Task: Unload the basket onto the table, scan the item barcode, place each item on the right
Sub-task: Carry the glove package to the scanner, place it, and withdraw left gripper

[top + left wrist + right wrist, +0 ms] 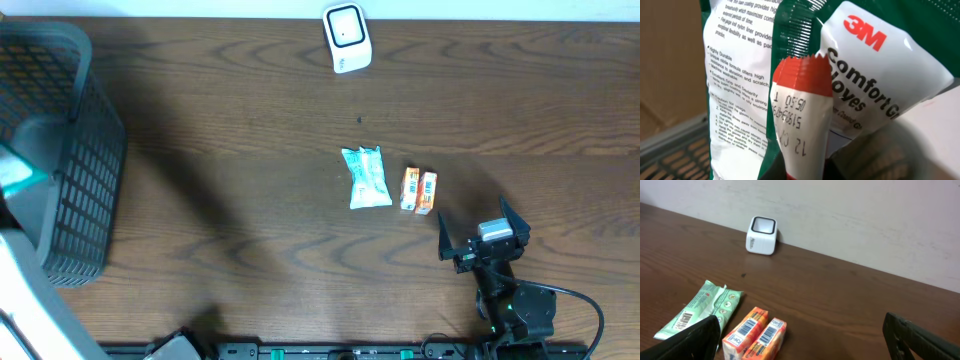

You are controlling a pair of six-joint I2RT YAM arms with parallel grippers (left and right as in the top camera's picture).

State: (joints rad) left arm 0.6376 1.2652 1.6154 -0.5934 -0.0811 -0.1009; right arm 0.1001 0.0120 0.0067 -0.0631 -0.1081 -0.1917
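Note:
My left gripper [807, 174] is shut on a narrow red-and-white packet [802, 115], which stands up from its jaws close to the left wrist camera with a printed date code showing. Behind it lies a green-and-white 3M glove pack [875, 65]. The white scanner [346, 38] stands at the table's far edge, also seen as the scanner [761, 235]. My right gripper [485, 236] rests open near the front right, and in its wrist view the right gripper [802, 341] holds nothing. Just beyond it lie two orange boxes [418, 191] with barcodes up.
A dark mesh basket [80, 180] fills the left side of the table, and its mesh [675, 155] shows below the glove pack. A pale green packet [366, 177] lies left of the orange boxes [754, 332]. A cable [585, 305] loops from the right arm's base.

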